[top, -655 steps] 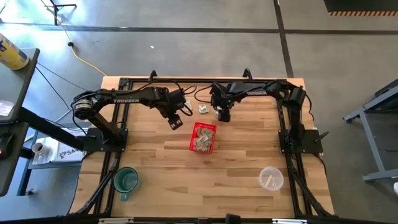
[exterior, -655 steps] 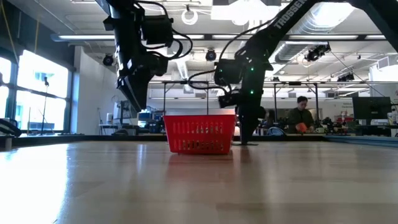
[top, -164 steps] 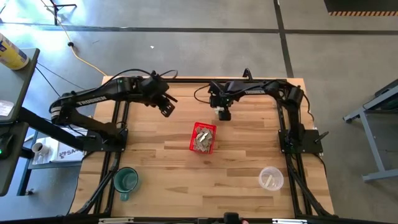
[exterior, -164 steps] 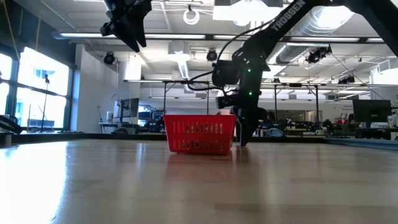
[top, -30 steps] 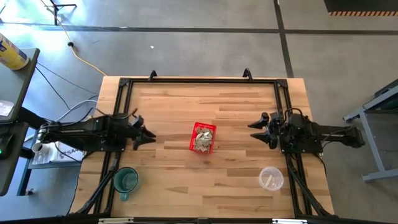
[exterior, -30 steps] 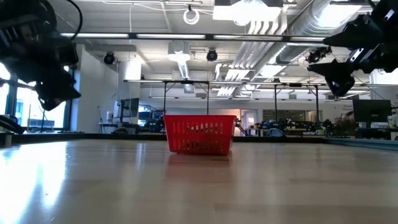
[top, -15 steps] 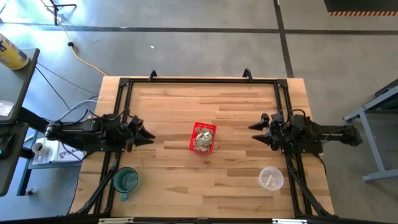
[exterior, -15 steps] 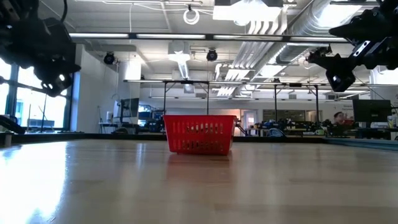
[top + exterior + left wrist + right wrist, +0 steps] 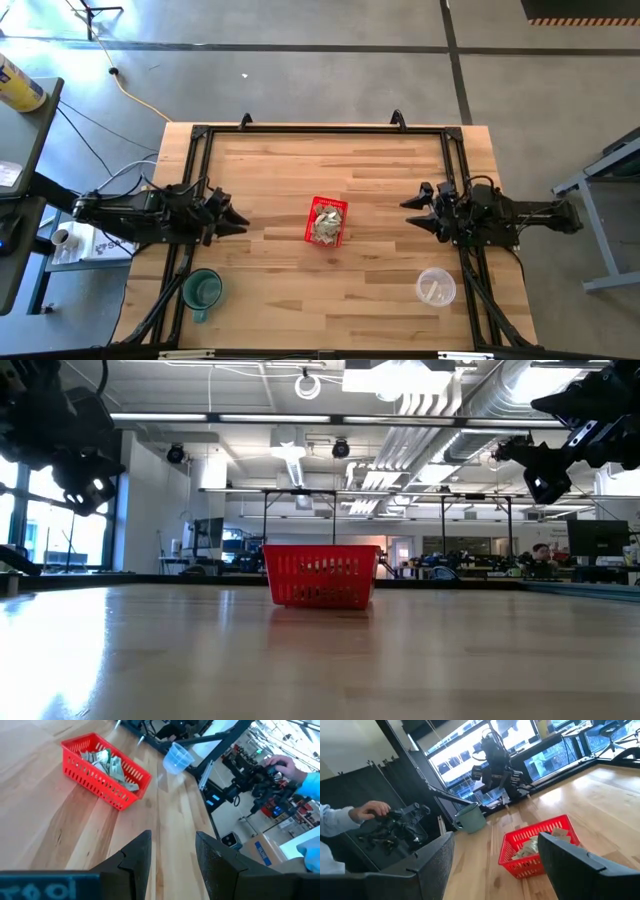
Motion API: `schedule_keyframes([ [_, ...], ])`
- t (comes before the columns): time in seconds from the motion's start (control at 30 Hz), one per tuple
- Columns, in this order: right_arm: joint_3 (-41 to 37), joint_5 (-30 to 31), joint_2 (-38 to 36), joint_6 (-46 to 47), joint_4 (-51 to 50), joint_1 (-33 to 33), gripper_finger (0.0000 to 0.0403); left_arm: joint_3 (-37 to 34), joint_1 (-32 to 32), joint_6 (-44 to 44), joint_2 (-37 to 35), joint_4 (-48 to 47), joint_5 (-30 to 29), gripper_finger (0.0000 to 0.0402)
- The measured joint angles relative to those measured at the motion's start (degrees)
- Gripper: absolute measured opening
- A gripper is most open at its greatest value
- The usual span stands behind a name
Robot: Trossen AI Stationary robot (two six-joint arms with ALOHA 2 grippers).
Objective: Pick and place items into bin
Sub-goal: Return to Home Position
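Note:
The red basket stands on its bottom at the middle of the table, with several crumpled pale-green paper slips lying inside it. It also shows in the low view and the right wrist view. My left gripper hovers open at the table's left edge, pointing toward the basket, with nothing between its fingers. My right gripper hovers open at the right edge, facing the basket, also holding nothing.
A green mug stands at the near left corner and a clear plastic cup at the near right. Bare wood lies between each gripper and the basket. A person's hand shows beyond the table.
My left gripper has tipped upward and risen a little at the table's left edge, staying open. The basket has kept still, and more slips now lie in it.

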Motion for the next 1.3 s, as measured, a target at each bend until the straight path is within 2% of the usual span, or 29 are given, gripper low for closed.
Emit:
schedule_keyframes([
  [0.23,0.0,0.0,-0.5,0.0,2.2,0.9,0.0277,-0.9,0.6,0.0,-0.8,4.1,0.5,0.0189],
  [0.3,0.0,0.0,-0.5,0.0,2.4,1.1,0.0277,-2.0,2.0,0.0,-0.8,9.1,0.5,0.0189],
  [0.37,0.0,0.0,-0.5,0.0,3.3,0.8,0.0278,-4.8,4.2,0.0,-0.8,18.4,0.6,0.0189],
  [0.43,0.0,0.0,-0.5,0.0,3.6,0.0,0.0277,-5.4,6.5,0.0,-0.6,21.7,0.4,0.0189],
  [0.6,0.0,0.1,-0.5,0.0,3.6,-1.0,0.0277,-5.5,7.9,0.0,-0.7,20.6,-1.9,0.0189],
  [1.2,0.0,0.1,-0.5,0.0,3.6,-1.0,0.0277,-5.6,7.9,0.0,-0.8,20.3,-2.1,0.0189],
  [1.3,0.0,0.1,-0.5,0.0,3.6,-1.0,0.0277,-5.6,7.9,4.4,-0.8,20.3,-1.8,0.0189],
])
